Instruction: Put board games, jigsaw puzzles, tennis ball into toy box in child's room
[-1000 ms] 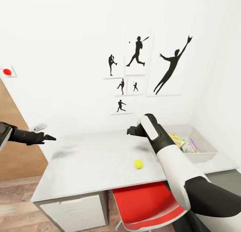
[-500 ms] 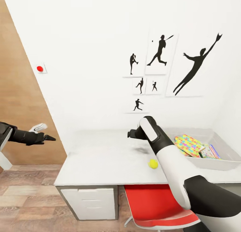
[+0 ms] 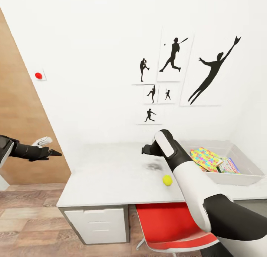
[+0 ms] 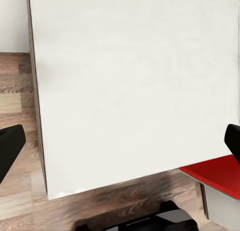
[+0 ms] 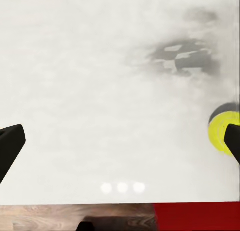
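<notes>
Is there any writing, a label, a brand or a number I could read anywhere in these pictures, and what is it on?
None can be read.
Board game in the toy box: printed top, too small and blurred to read.
Jigsaw puzzle in the box: coloured pieces, no lettering.
Wall pictures: black athlete silhouettes, no words.
Tennis ball on the table: no marking visible.

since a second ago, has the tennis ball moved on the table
No. The tennis ball sits at the same spot near the table's front edge; the camera shifted.

Tennis ball on white table, behind one spread fingers tip.
</notes>
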